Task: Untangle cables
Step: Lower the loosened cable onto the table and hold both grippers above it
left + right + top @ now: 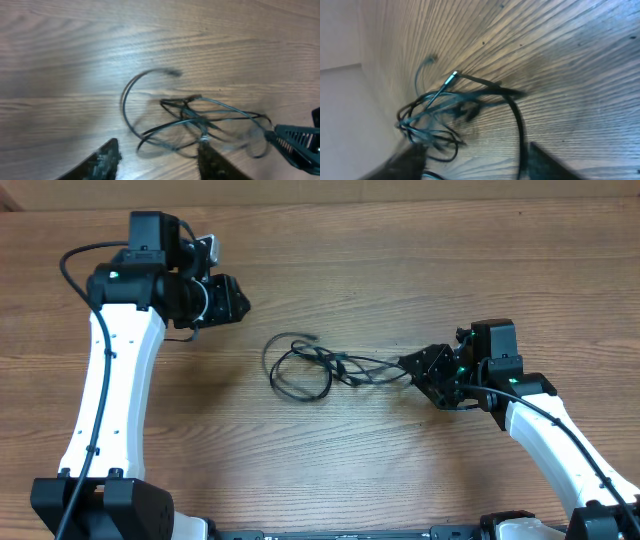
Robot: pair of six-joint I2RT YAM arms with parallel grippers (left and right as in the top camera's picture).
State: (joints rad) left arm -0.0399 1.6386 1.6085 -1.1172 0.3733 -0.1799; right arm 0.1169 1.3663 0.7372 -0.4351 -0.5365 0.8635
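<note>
We see two arms over the wooden worktop (pixel 350 470), one on each side. The left arm (pixel 115 370) stands up from the near left corner and bends at the top, so the left gripper (pixel 235 300) points right, toward the middle. The right arm (pixel 560 440) leans in low from the near right corner, and the right gripper (pixel 410 365) points left. That makes two grippers, each with two fingers. The cables (pixel 338 365) lie in one bunch in the middle of the worktop. There is a round loop on the left of the bunch, and thin strands run off to the right. They are so mixed up that we cannot count the cords in the knot. In the right wrist view we do count two loose ends, one with a shiny plug (pixel 453 75) and one dark end (pixel 431 59) farther off. The left gripper (pixel 159 146) is let go, with its fingers spread and nothing held. The cables (pixel 192 117) lie apart from it, off to its right and closer to the arms' bases. The right gripper (pixel 472 150) has its fingers spread too. The strands of the cables (pixel 440 107) run right up to it and meet the tip of one finger (pixel 292 140), and one strand passes between the fingers. We cannot tell if the cords are caught on that finger.
</note>
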